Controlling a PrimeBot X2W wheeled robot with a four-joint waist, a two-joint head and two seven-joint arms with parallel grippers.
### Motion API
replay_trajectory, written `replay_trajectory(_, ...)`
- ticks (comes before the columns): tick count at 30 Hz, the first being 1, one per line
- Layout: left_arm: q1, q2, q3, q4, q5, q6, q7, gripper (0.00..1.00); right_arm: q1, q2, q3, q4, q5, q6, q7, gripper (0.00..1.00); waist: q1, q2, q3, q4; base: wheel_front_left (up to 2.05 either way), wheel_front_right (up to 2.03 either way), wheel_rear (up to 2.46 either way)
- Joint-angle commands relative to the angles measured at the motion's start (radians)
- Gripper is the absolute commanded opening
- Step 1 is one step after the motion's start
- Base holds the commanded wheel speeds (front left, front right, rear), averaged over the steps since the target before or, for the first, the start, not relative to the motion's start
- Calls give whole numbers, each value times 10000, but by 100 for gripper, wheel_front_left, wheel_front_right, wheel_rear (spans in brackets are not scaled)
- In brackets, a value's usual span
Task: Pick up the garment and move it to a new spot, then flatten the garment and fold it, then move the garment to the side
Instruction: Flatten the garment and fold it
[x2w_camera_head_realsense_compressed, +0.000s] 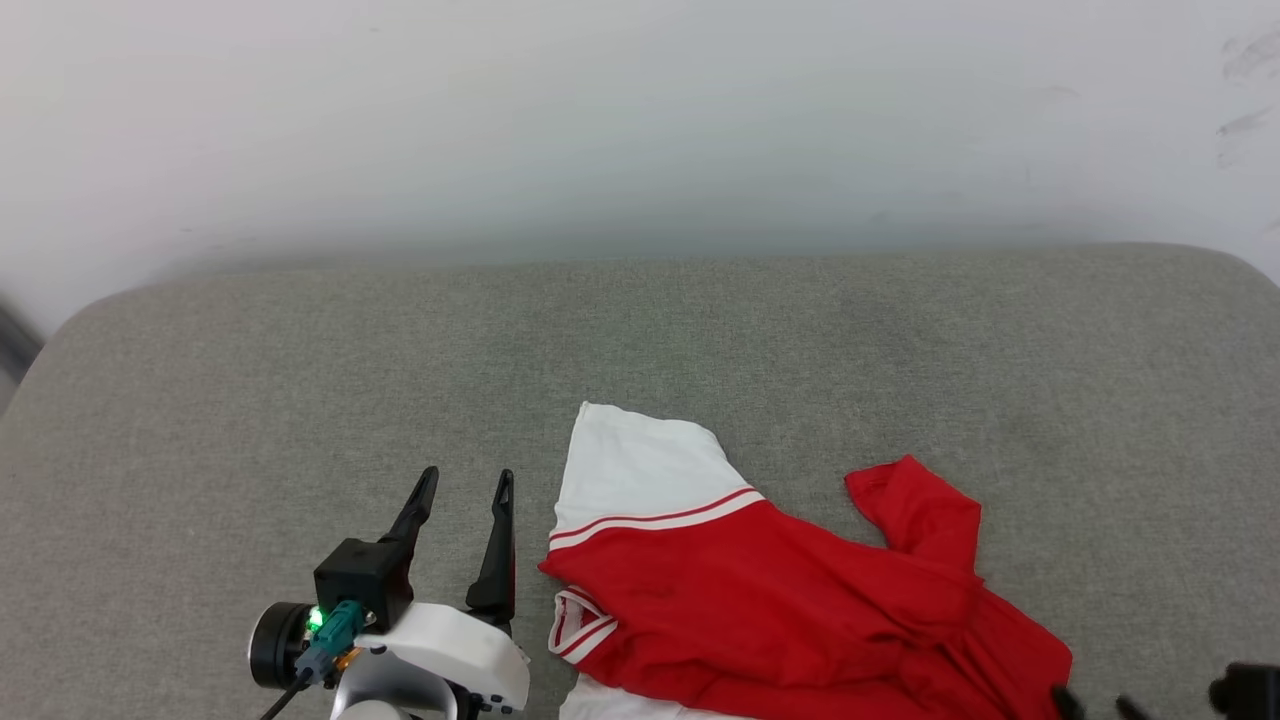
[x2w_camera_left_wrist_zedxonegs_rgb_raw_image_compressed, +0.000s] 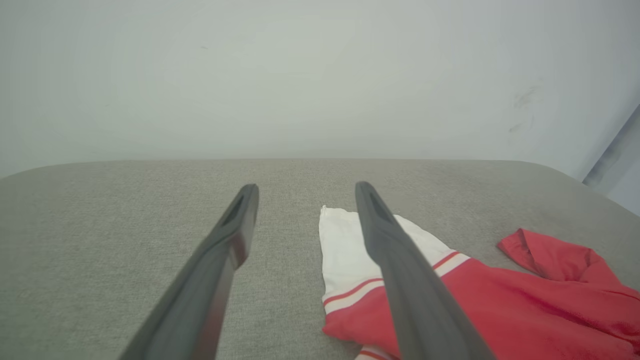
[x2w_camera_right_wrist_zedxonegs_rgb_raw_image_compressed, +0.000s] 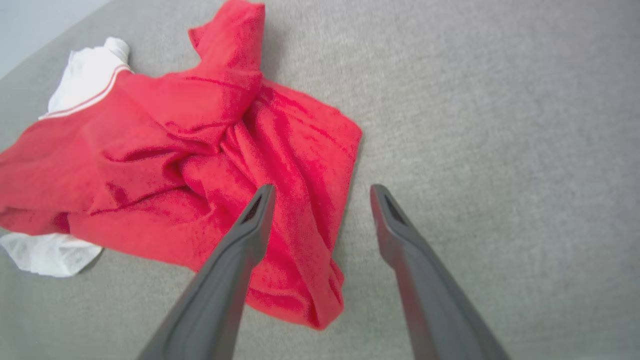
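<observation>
Grey cushion (x2w_camera_head_realsense_compressed: 300, 400), crumpled garment (x2w_camera_head_realsense_compressed: 760, 600), bunched red folds clear in right wrist view

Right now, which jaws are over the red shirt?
The right jaws, open over the shirt at its crumpled red corner; the left jaws, also open, stand beside its white end.

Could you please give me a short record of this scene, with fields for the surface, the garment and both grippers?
surface: grey, padded; pale wall behind
garment: red jersey with white panels, lying rumpled on the surface, not flat, not folded
left gripper: open, empty, beside the garment's white end
right gripper: open, empty, at the garment's red edge
task stage: flattening and folding not yet done
</observation>
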Motion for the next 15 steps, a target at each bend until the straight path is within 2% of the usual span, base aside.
replay_trajectory(1, 118, 28, 13, -80, -60, 50, 48, 100, -315, 26, -132, -3, -115, -3, -468, 100, 1, -1, 5, 3, 0, 0, 0)
replay_trajectory(4, 98, 27, 13, -158, -58, 93, 57, 100, -771, 39, -245, 92, -176, -3, -1240, 100, 1, -1, 63, 57, 0, 0, 0)
replay_trajectory(7, -88, -21, -39, -271, -29, 107, 78, 100, -1532, -220, -69, 259, -94, -1, -1352, 100, 1, -1, 284, 164, 0, 0, 0)
replay_trajectory(11, -382, -97, -110, -359, 21, 61, 38, 100, -2708, -864, 598, 668, 256, -3, -494, 100, 1, -1, 692, 399, 0, 0, 0)
replay_trajectory(15, -743, -228, -246, -321, 104, 37, -40, 100, -3969, -1586, 1555, 1094, 646, -1, 1127, 100, 1, -1, 1150, 763, 0, 0, 0)
